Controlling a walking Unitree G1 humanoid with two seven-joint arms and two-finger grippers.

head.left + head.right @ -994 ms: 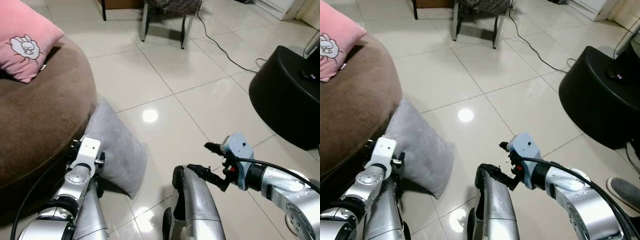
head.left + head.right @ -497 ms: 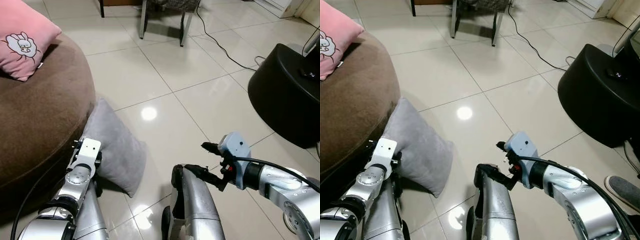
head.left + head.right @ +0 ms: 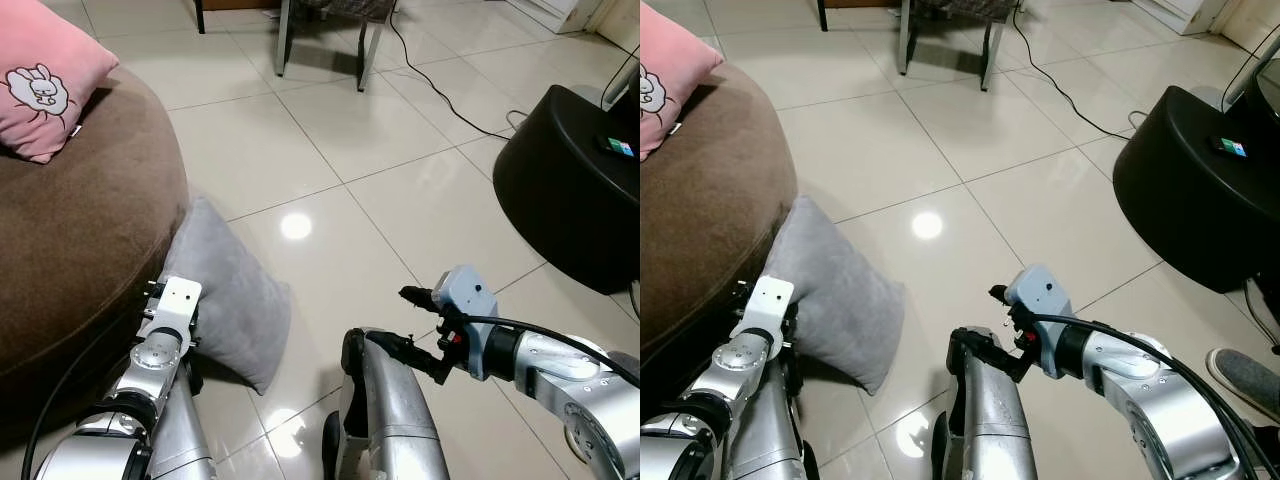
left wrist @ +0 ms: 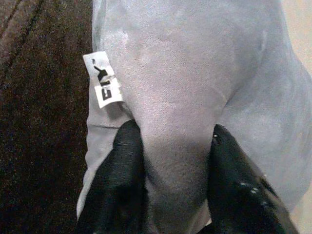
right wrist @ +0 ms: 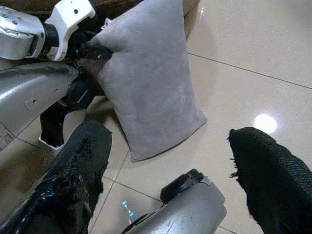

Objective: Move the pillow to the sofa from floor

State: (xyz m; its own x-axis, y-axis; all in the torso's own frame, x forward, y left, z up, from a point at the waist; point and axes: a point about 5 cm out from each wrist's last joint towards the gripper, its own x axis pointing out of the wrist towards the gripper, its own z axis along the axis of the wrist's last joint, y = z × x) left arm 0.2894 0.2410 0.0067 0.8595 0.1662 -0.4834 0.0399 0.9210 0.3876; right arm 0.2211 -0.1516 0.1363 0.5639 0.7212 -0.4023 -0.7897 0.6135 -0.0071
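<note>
Our left gripper [image 4: 168, 190] is clenched on a fold of the soft grey suede-like pillow [image 3: 225, 300], which leans on the tiled floor against the rounded brown plush sofa [image 3: 80, 250] just beside the claw. We judge it light and limp, so an edge pinch should do. Well apart, our right gripper [image 5: 170, 180] hangs released.

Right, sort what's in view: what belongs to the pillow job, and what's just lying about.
Part of the job:
- grey pillow, on the floor against the sofa
- brown sofa
- left gripper, shut on the pillow's edge
- right gripper, open, above the floor

Just lying about:
- pink pillow on the sofa
- black cable
- black round thing
- chair legs
</note>
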